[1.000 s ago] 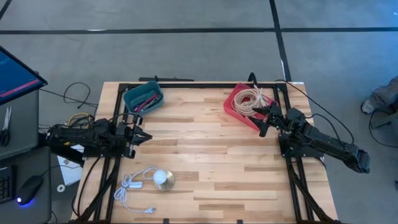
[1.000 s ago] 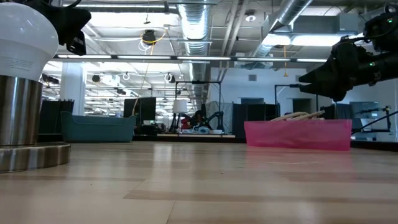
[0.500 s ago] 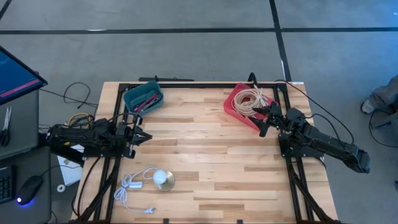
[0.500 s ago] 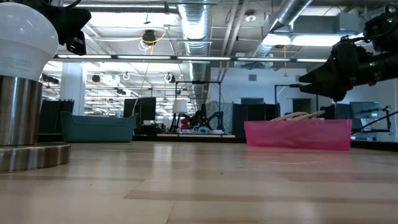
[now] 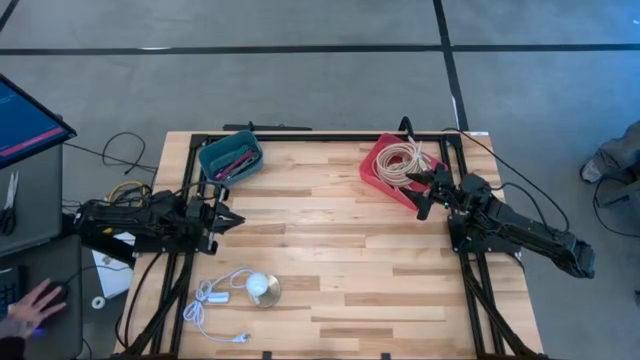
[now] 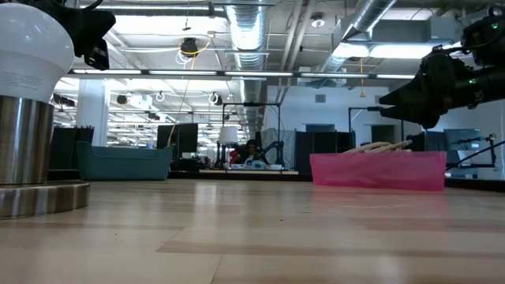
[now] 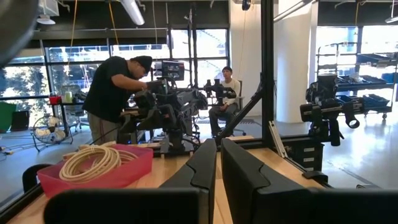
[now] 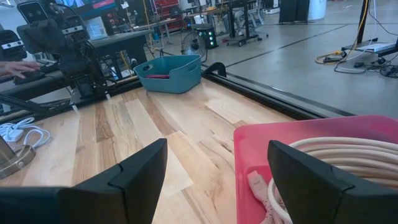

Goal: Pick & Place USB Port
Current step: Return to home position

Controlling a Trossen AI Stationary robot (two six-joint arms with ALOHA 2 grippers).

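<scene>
**Two bins filled, one cable on the boards**

One table [image 5: 340,260] of pale wooden planks carries everything. Two dark jointed arms reach in from its sides. The left gripper [image 5: 232,217] hangs at the table's left edge, its fingers drawn almost together with nothing between them. The right gripper [image 5: 418,192] hangs just beside the pink bin [image 5: 378,172], jaws spread wide and empty.

There are two plastic bins, both at the far side. The pink one is shallow and holds a round coil of cream cable [image 5: 402,160]. The blue bin [image 5: 205,158] is deeper, with rounded corners, and holds slim pink and dark pen-like things [image 5: 233,160].

One thin white cable [image 5: 215,300] lies looped on the near left boards, beside a smooth white dome [image 5: 263,289] on a metal base.
</scene>
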